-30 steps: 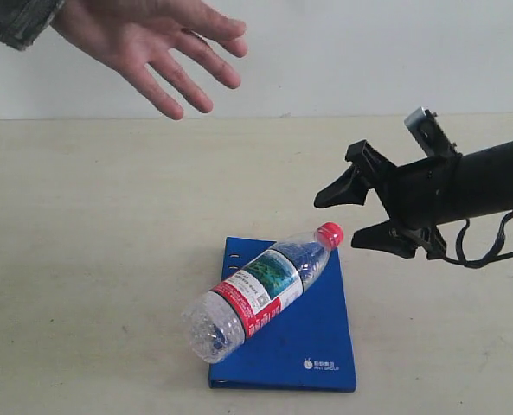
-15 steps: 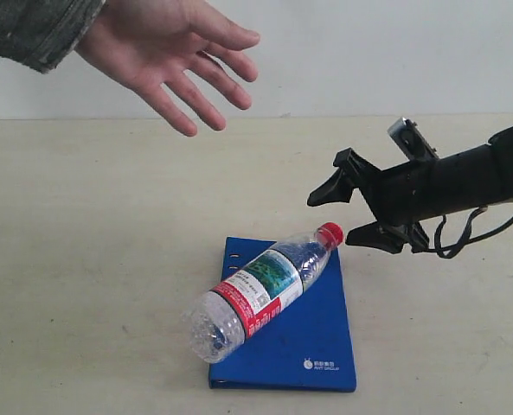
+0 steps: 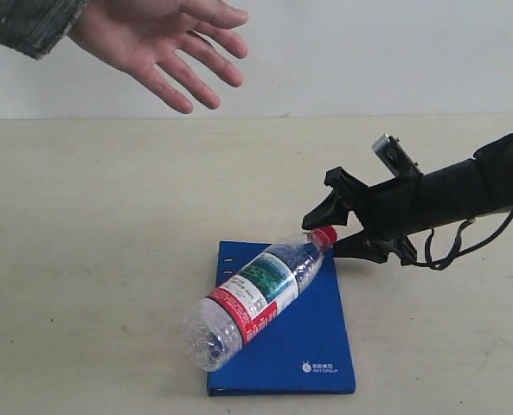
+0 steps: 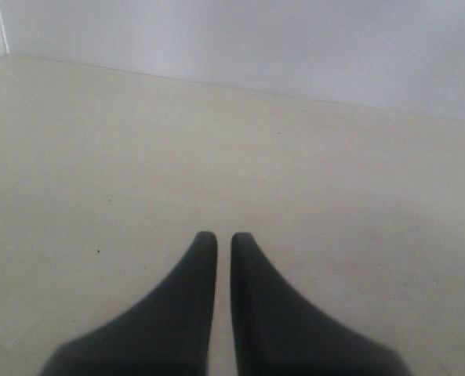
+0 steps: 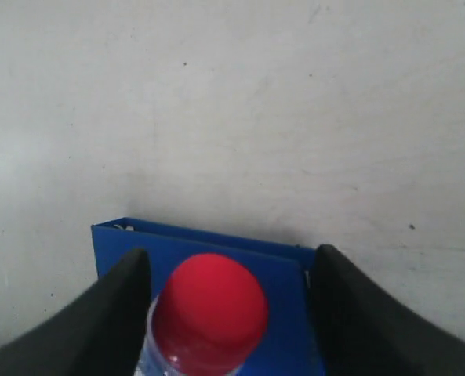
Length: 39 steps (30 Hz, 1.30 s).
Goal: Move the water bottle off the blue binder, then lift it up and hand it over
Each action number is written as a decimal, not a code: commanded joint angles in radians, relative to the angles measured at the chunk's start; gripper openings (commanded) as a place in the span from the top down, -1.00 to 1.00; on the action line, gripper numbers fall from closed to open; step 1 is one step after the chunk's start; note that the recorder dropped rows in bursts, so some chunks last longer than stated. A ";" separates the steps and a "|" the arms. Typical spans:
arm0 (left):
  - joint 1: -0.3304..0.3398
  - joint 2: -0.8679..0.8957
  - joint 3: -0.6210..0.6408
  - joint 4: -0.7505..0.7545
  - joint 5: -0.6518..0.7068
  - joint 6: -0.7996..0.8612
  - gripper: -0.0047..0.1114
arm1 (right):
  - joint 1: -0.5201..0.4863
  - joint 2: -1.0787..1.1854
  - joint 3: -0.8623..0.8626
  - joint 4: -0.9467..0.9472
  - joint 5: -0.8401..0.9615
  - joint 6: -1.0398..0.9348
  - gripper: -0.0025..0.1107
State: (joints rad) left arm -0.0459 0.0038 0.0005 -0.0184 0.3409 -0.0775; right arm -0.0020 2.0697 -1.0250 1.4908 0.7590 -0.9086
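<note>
The right gripper [image 3: 320, 238] is hanging spread wide, its fingers [image 5: 114, 313] straddling the red cap [image 5: 210, 309] of the water bottle [image 3: 256, 290]. The bottle is lying on its side on the blue binder [image 3: 312, 333], its body stretching away from the gripper. Pinching the cap alone is risking a slip: the round bottle could be rolling or pivoting out of the grip, or dragging the binder across the tabletop [image 3: 109, 216]. The left gripper [image 4: 216, 241] is sitting pressed together over the tabletop, holding nothing.
</note>
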 commanded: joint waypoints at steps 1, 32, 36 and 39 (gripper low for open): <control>0.004 -0.004 -0.001 0.002 -0.005 0.003 0.81 | 0.003 -0.001 -0.001 -0.016 0.049 -0.010 0.23; 0.004 -0.004 -0.001 0.002 -0.005 0.003 0.81 | 0.001 -0.085 -0.206 -0.224 0.295 -0.680 -0.27; 0.004 -0.004 -0.001 0.002 -0.005 0.003 0.81 | 0.001 -0.185 -0.228 -0.565 0.281 -0.624 -0.25; 0.004 -0.004 -0.001 0.002 -0.005 0.003 0.81 | 0.001 -0.242 -0.217 -0.698 0.287 -0.600 -0.25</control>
State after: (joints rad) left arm -0.0459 0.0038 0.0005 -0.0184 0.3409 -0.0775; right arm 0.0000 1.8794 -1.2454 0.9379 1.0312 -1.5255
